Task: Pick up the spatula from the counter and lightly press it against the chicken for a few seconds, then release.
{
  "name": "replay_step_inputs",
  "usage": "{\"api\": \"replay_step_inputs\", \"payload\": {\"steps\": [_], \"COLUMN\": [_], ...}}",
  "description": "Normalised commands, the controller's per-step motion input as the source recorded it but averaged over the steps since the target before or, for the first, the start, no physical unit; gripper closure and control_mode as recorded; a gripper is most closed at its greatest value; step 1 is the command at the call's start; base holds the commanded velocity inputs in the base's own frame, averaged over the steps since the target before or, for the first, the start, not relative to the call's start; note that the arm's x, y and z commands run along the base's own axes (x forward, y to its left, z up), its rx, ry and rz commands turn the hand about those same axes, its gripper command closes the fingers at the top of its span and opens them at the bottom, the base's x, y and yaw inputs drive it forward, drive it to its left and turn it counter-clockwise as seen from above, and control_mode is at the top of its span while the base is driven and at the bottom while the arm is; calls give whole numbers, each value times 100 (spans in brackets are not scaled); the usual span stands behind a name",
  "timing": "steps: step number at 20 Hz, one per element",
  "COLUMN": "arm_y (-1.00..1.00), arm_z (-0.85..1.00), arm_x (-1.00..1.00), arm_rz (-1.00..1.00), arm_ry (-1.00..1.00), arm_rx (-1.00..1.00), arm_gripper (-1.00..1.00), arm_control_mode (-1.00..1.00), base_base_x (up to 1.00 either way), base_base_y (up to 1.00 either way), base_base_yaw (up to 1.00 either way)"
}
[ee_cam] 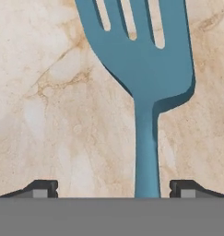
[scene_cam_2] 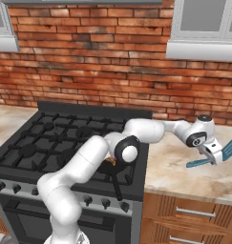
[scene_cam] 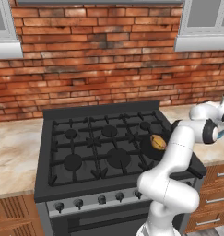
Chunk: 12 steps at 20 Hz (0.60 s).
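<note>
Left base: chicken (scene_cam: 157,142) in pan (scene_cam: 149,150), right of centre on stove (scene_cam: 85,152).
Right base: gripper (scene_cam_2: 214,157) at right edge, over spatula (scene_cam_2: 228,151) on surface (scene_cam_2: 172,167); contact hard to tell here.
Hand view: jaws wide open, straddling the handle at bottom centre, gripping nothing; blade at top.

No legible text anywhere; stove knobs (scene_cam: 102,199) perhaps too small.

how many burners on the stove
5: three across the back row of the black gas stove, two at front left and front centre. The dark frying pan holding the browned chicken may hide a sixth.
</note>
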Motion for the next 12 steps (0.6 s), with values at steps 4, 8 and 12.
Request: {"api": "replay_step_inputs", "payload": {"steps": [4,8,12], "arm_y": [-20,-18,-5], "arm_z": [-33,-37,-51], "arm_x": [0,0,0], "arm_rz": [1,1,2], "arm_ry": [4,3,4], "arm_rx": [2,2,1], "arm_gripper": [-100,-100,100], "arm_control_mode": [-100,-100,-100], "base_base_x": [0,0,0], "base_base_y": [0,0,0], "base_base_yaw": [0,0,0]}}
